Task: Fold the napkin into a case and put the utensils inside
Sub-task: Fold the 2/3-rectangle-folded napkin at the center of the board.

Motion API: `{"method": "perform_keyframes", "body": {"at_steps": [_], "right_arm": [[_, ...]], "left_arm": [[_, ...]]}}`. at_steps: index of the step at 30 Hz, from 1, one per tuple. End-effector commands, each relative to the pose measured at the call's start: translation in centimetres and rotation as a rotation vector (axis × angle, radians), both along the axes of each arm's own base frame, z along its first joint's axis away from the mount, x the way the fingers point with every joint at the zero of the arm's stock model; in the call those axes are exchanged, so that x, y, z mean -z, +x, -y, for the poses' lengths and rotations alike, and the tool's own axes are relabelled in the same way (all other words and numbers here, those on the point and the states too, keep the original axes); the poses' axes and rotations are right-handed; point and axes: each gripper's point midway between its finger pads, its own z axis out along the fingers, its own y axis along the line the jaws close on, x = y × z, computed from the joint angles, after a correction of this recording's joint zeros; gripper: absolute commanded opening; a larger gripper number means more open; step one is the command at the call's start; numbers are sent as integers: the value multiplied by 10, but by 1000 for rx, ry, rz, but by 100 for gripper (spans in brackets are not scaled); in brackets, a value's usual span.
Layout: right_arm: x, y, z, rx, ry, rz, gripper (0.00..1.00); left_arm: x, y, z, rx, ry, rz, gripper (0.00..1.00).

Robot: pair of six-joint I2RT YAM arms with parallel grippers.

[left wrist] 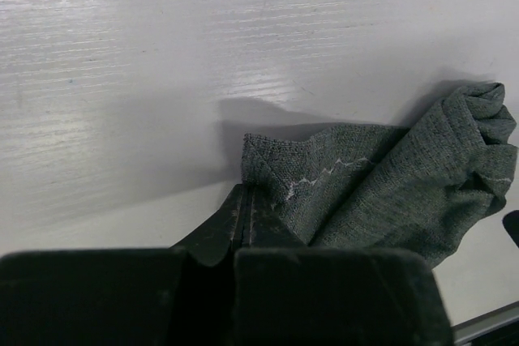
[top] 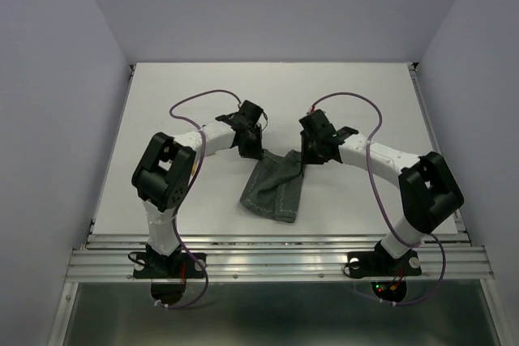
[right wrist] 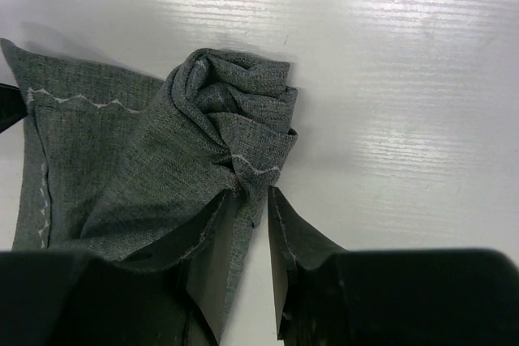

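Looking down on the napkin (top: 274,188), dark grey-green, rumpled and partly doubled over, out in the middle of the white desk (top: 162,111), right between the left arm (top: 174,169) and the right arm (top: 409,176). Far edge up at the two wrists, near edge flat on the desk, short of the metal rail (top: 276,255) in front.

Checking the left jaws: pressed fully shut, no gap at all, pinched onto the hem at the napkin's far left corner. Plain to see from the left wrist: black fingertips (left wrist: 235,220) tight together, biting the cloth just beside the pale zigzag stitching (left wrist: 324,174), with the corner poking out past them and throwing a shadow on the desk. Further right in that view, a thick bunched roll of the same cloth.

Over to the right jaws: only partly closed, with a narrow slit between them, not yet clamped on a gathered fold at the far right corner. From the right wrist, a tight swirl of folds just ahead of the tips, and off to the side a flatter stretch with pale stitching along two edges.
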Motion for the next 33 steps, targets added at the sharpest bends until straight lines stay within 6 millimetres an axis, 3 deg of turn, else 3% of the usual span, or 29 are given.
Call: {"method": "perform_keyframes", "body": {"at_steps": [1, 14, 27, 32, 33], "right_arm": [[-8, 6, -3, -30, -6, 13, 29], [4, 10, -1, -28, -39, -1, 28], [3, 16, -3, 18, -10, 31, 6], [6, 13, -5, 14, 3, 18, 4], [6, 12, -5, 13, 6, 16, 4]], "left_arm": [[-49, 7, 13, 31, -77, 87, 0], [-66, 2, 22, 50, -150, 104, 0], [-74, -13, 48, 116, -226, 100, 0], [-68, -16, 55, 133, -223, 100, 0], [-67, -15, 55, 135, -221, 102, 14]]}}
